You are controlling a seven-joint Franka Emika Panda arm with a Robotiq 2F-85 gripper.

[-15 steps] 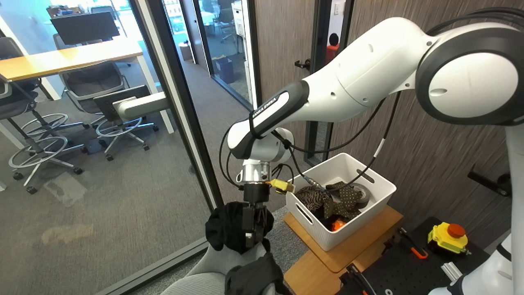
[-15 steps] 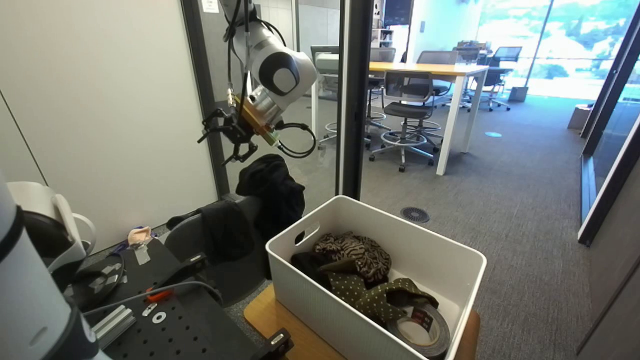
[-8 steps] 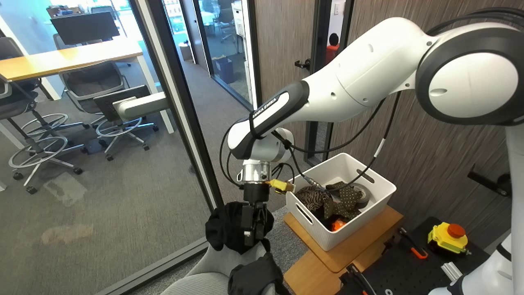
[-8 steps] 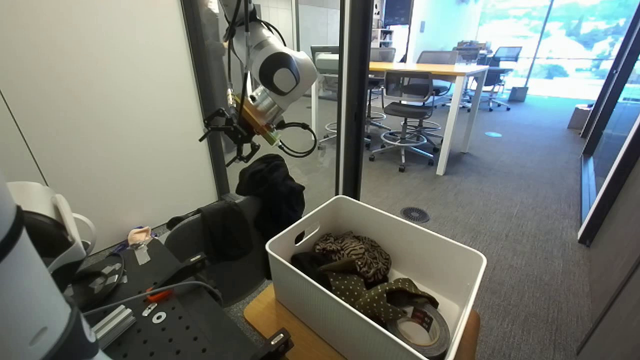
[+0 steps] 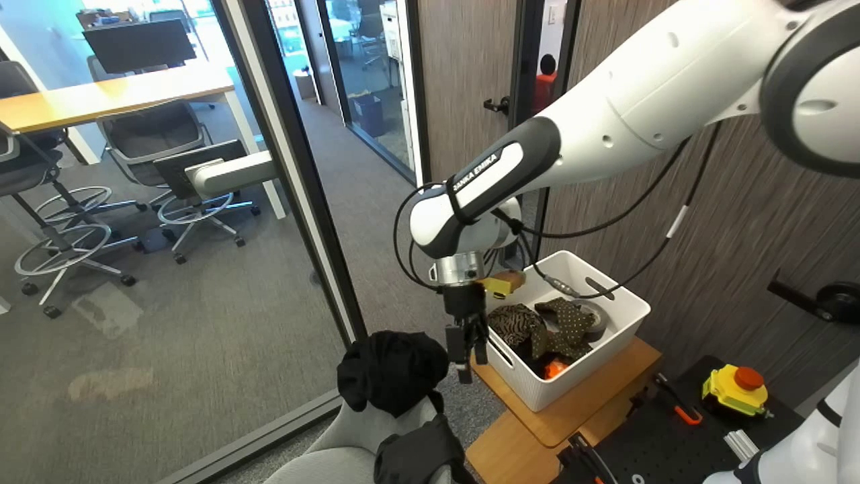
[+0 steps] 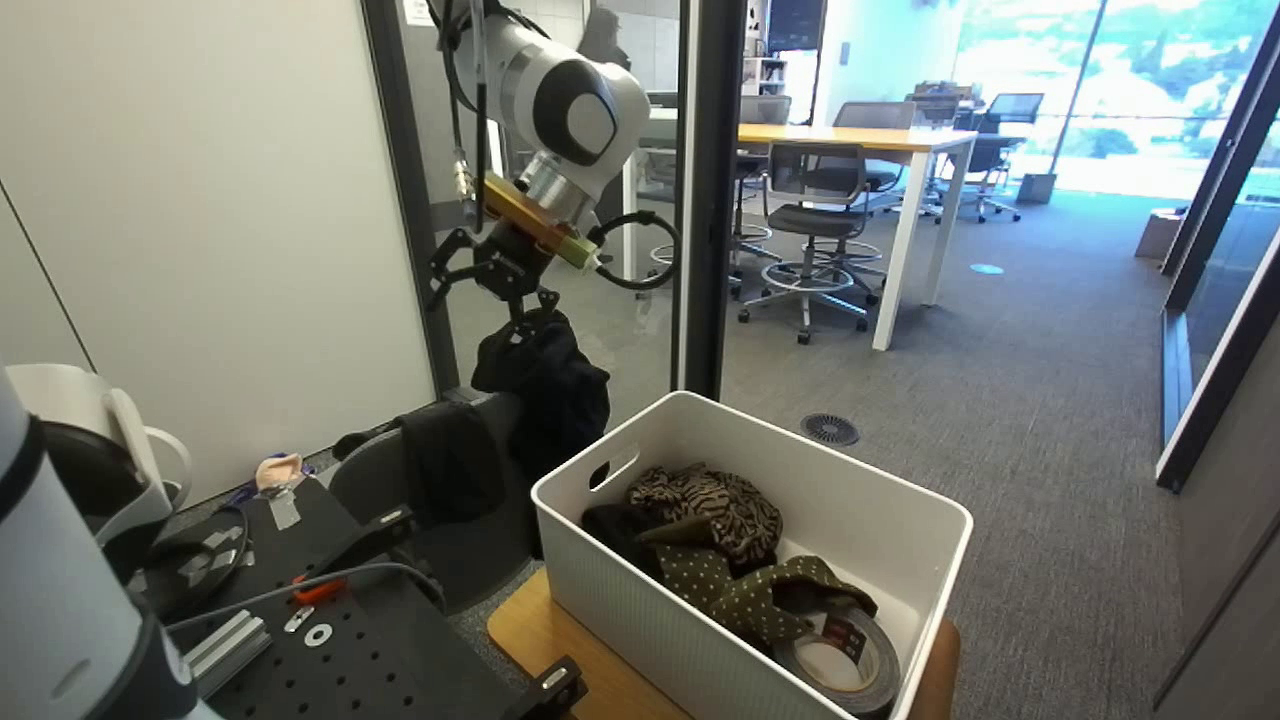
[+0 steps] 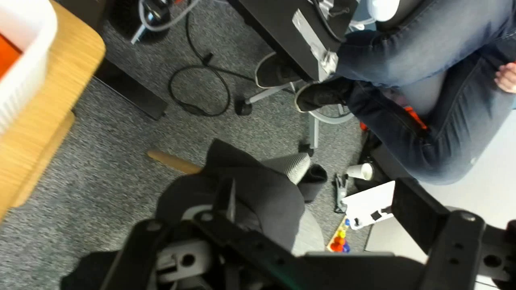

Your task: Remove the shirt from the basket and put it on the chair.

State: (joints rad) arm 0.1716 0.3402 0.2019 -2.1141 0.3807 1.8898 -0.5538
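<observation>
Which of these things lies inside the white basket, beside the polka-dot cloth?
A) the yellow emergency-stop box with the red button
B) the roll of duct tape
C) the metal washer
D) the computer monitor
B. In both exterior views, the roll of duct tape lies inside the walls of the white basket, beside the polka-dot cloth, with its ring shape showing.
</observation>
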